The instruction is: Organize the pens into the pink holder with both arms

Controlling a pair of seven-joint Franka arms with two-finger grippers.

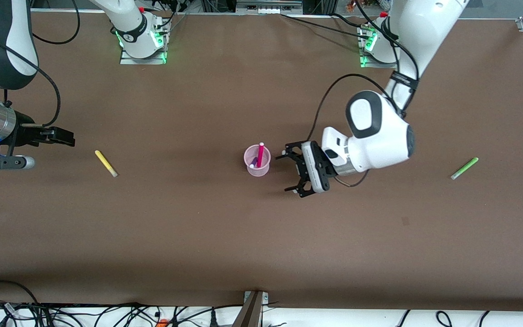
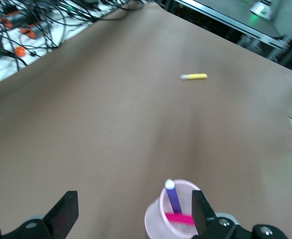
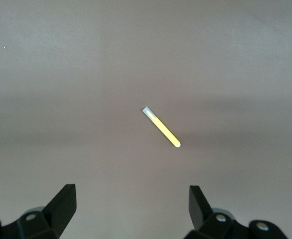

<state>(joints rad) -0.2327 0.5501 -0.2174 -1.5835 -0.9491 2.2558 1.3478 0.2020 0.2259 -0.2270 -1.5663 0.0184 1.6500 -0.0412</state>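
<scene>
The pink holder (image 1: 258,171) stands mid-table with the magenta pen (image 1: 260,153) and the dark purple pen (image 1: 253,162) upright in it. My left gripper (image 1: 287,172) is open and empty, close beside the holder on the left arm's side. In the left wrist view the holder (image 2: 156,222) sits by one finger (image 2: 200,211), with the purple pen (image 2: 173,197) and the magenta pen (image 2: 178,217) in it. The yellow pen (image 1: 106,163) lies toward the right arm's end. My right gripper (image 1: 64,136) is open and empty over the table next to it (image 3: 161,127). The light green pen (image 1: 464,168) lies toward the left arm's end.
The brown table (image 1: 225,236) is bare around the holder. Loose cables (image 1: 107,315) run along the table edge nearest the front camera. The arm bases (image 1: 142,43) stand at the edge farthest from that camera.
</scene>
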